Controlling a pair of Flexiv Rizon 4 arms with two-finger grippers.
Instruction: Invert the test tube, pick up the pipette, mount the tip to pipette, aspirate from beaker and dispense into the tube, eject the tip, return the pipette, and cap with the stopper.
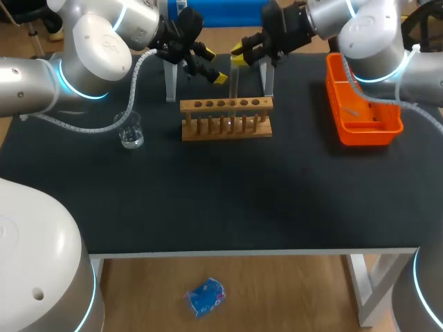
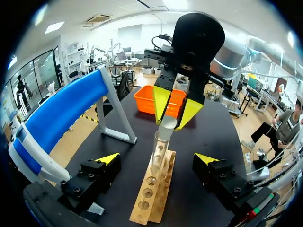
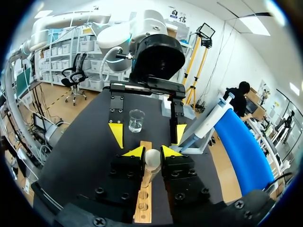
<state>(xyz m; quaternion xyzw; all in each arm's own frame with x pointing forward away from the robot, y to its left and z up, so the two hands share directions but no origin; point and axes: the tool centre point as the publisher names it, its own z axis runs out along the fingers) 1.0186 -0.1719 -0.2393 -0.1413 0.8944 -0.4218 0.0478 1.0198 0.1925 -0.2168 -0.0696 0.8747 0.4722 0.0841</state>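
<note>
In the head view, the wooden test tube rack (image 1: pixel 225 117) stands mid-table toward the far side, with a clear beaker (image 1: pixel 130 131) to its left and an orange tray (image 1: pixel 363 105) well apart at the right. The right gripper (image 1: pixel 239 51) holds a white stopper at the mouth of a test tube (image 1: pixel 234 80) that stands upright in the rack. The left gripper (image 1: pixel 213 66) hangs just left of it, its 2 fingers spread and touching nothing. The blue pipette stand (image 1: pixel 223 10) is at the far edge. In the left wrist view, the left gripper (image 2: pixel 157 159) is wide open, with the rack (image 2: pixel 152 194) running between its fingers. Ahead of it, the right gripper (image 2: pixel 175 112) pinches the white stopper at the top of the test tube (image 2: pixel 162 139), whose lower end sits in the rack. In the right wrist view, the right gripper (image 3: pixel 152 152) is closed on the white stopper on top of the test tube (image 3: pixel 152 159). The left gripper (image 3: pixel 147 134) is spread wide ahead, with the beaker (image 3: pixel 136 120) beyond it and the pipette (image 3: pixel 208 122) on its stand (image 3: pixel 242 152) beside.
</note>
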